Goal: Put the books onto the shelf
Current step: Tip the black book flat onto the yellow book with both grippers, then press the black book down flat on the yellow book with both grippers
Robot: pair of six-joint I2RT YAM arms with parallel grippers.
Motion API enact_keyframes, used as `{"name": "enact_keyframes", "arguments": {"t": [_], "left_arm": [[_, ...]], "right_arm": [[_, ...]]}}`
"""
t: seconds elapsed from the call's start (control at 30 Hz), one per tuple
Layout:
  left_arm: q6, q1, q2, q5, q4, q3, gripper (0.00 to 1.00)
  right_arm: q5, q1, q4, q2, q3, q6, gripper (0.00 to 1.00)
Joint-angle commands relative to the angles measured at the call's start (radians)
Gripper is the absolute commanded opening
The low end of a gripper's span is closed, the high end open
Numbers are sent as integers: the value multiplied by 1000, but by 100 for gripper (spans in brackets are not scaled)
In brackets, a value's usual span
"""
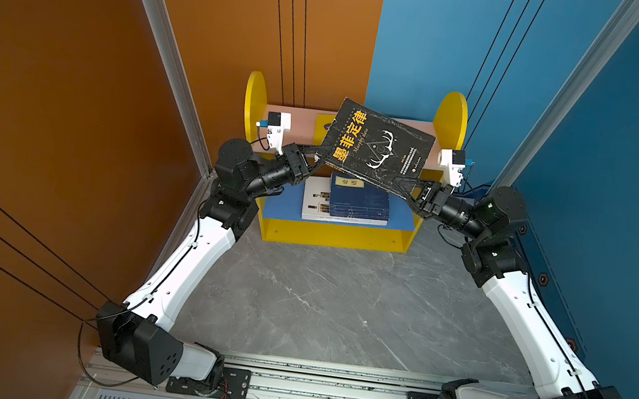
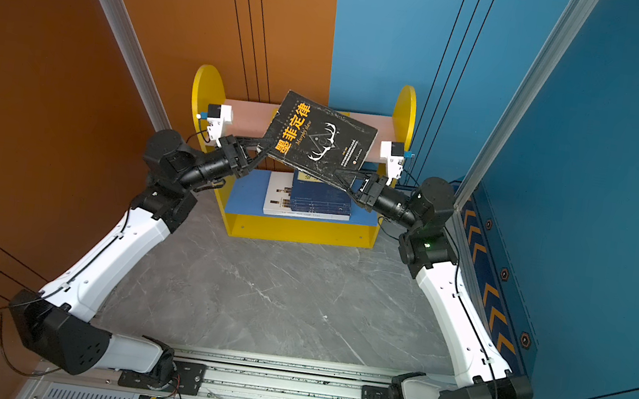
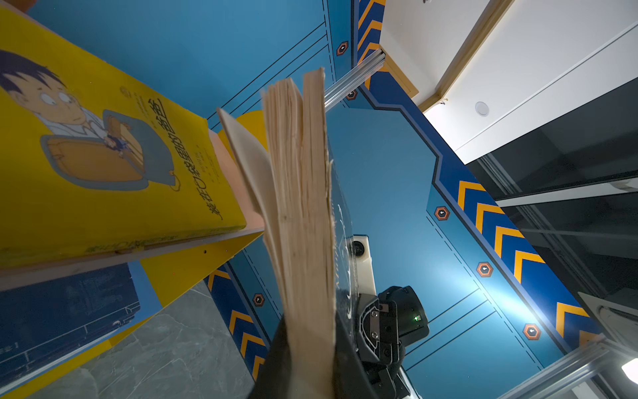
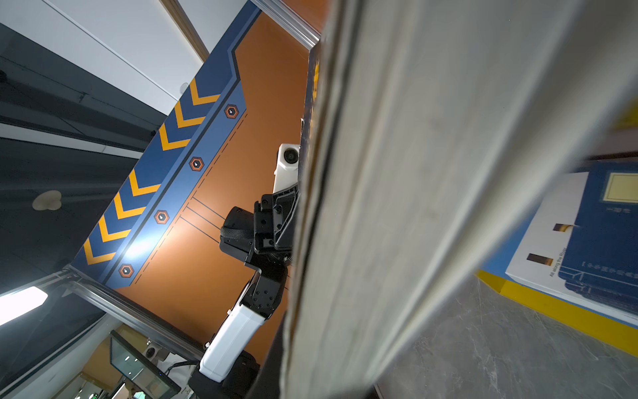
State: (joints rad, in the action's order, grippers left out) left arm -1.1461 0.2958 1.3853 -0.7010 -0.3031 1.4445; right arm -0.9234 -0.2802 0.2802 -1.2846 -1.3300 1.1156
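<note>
Grey marble-patterned bench (image 1: 337,307), boxed in by an orange wall panel (image 1: 51,89) on the left and a blue wall panel (image 1: 436,35) on the right. At the far end, against those walls, a small two-tier wooden shelf (image 1: 338,236) with yellow round-topped sides and a yellow base front, a pink upper board (image 1: 302,123) and a blue lower board (image 1: 283,204).

Up in the air over the shelf, tilted, cover facing up in both top views: a black paperback (image 1: 379,145) with orange characters and a white antler emblem. Clamped at its left edge by the left gripper (image 1: 324,153), closed on the page block with dark fingers (image 3: 272,366) on either side in the left wrist view. Clamped at its near right corner by the right gripper (image 1: 399,186), likewise closed on it.

Beneath, flat on the blue lower board: a white paperback (image 1: 315,204) with brown blocks. On top of it, covering its right part, a stack of navy paperbacks (image 1: 359,203) with a yellow title label.

Flat on the pink upper board: a yellow paperback (image 3: 103,155) with a cartoon man, mostly hidden under the black one from above.
</note>
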Motion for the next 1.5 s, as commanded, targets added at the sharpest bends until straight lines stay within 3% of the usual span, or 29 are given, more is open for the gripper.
{"name": "enact_keyframes", "arguments": {"t": [0.0,0.1,0.17,0.2,0.33,0.47,0.63,1.07,1.47], "left_arm": [[20,8,-8,13,-50,33,6],[18,8,-15,62,-61,27,2],[9,8,-15,99,-71,30,0],[6,8,-15,124,-77,34,0],[5,10,-12,231,-80,57,0],[22,13,-4,344,-72,79,0],[84,29,27,438,36,154,0],[71,46,144,495,107,254,0],[11,48,198,474,83,267,0]], "right_arm": [[82,-3,-11,20,-70,-97,12],[211,-12,-25,24,-76,-130,18],[310,-21,-39,29,-83,-157,46],[368,-26,-53,29,-92,-180,53],[603,-77,-168,4,-163,-316,67],[823,-125,-271,-55,-248,-454,69],[920,-150,-290,-148,-333,-554,70],[887,-165,-289,-312,-460,-602,68],[966,-178,-319,-366,-518,-656,65]]}}
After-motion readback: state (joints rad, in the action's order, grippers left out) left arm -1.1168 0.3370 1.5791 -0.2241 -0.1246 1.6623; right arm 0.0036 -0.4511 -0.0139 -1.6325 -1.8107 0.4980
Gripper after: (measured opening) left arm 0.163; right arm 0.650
